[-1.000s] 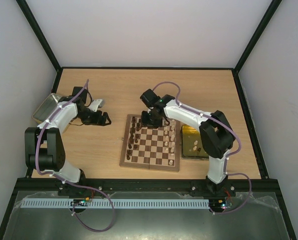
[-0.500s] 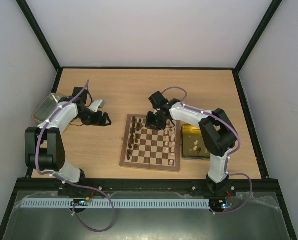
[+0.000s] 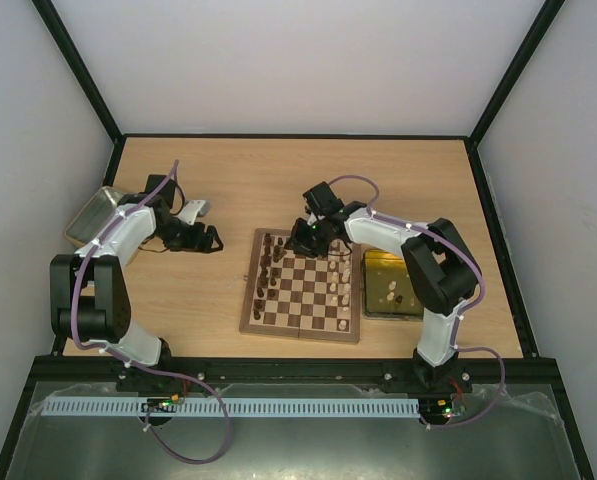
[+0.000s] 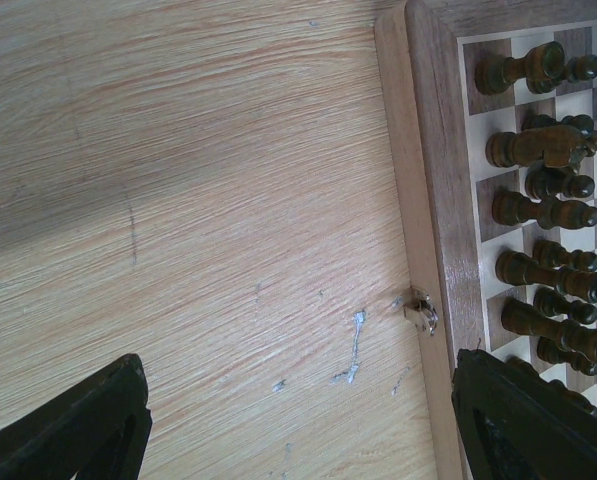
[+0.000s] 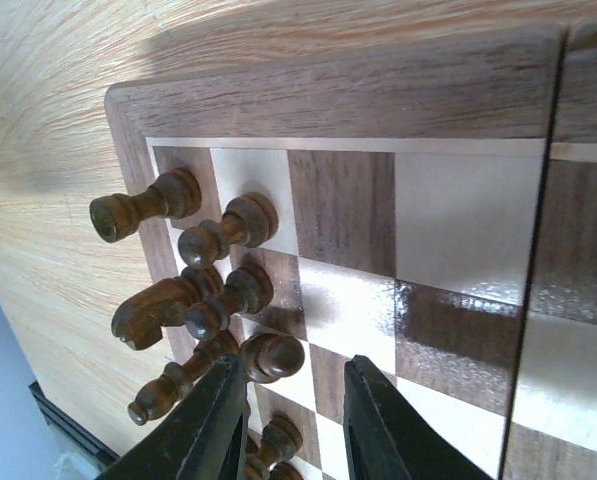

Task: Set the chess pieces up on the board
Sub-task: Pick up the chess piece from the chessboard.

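Left arm: rises from its base at the near edge, elbow folded out to the left, forearm running up and inward over the tabletop.
Left wrist: turned so the left hand points right, toward the board, apart from it.
Left hand: fingers spread wide with nothing held. Only bare tabletop lies between them (the board's left border and its small metal clasp sit just beside the right finger).
Right arm: elbow bent high beside the yellowish tray, forearm stretched left and away past the board's far right corner.
Right wrist: bent downward, so the right hand tips down over the board's far rows.
Right hand: fingers about a quarter parted, gripping nothing; board squares show through the gap. One fingertip is just beside a dark pawn, possibly touching it, though the wrist view does not settle that.
Board position: flat on the tabletop between the arms, nearer the right one.
Pieces: dark pieces stand in two files along the board's left side. The pale pieces stand along its right side, with a few small ones lying in the yellowish tray.
Other: grey metal tray at the tabletop's left edge, beside the left forearm.
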Controlling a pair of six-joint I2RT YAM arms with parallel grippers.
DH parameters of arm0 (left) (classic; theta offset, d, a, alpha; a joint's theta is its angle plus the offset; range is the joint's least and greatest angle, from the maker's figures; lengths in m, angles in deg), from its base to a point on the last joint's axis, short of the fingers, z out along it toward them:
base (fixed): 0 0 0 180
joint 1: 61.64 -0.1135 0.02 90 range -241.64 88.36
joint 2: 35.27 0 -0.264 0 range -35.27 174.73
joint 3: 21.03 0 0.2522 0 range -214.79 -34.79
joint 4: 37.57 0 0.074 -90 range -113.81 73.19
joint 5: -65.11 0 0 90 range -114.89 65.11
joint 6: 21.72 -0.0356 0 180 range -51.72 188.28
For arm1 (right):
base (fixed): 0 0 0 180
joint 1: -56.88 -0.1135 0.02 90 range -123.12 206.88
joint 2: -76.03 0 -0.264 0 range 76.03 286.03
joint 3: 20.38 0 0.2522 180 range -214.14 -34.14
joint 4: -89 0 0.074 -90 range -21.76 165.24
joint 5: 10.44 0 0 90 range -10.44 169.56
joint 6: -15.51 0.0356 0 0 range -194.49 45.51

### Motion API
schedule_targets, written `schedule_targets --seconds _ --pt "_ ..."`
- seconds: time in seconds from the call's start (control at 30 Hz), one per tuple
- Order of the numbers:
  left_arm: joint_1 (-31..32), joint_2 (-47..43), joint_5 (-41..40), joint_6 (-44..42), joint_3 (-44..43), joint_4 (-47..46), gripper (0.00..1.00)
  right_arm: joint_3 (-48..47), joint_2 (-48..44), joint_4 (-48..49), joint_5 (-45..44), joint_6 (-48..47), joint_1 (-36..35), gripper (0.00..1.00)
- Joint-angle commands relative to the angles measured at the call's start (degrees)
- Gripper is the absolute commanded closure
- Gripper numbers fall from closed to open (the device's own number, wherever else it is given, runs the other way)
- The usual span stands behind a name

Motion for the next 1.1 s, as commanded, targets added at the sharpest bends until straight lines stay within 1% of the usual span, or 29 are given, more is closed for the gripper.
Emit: schedule_targets --seconds 0.0,0.47,1.07 --pt "-0.43 0.02 -0.04 0.31 0.46 0.49 0.17 0.84 -1.7 2.15 1.66 0.95 0.31 0.73" --pt "-0.46 0.29 -0.14 0.2 0.46 0.49 0.17 1.63 -0.55 2.88 2.21 0.68 0.35 0.73" --pt "-0.56 0.79 -0.21 0.12 0.36 0.58 0.17 0.23 1.97 2.96 2.49 0.16 0.31 0.74"
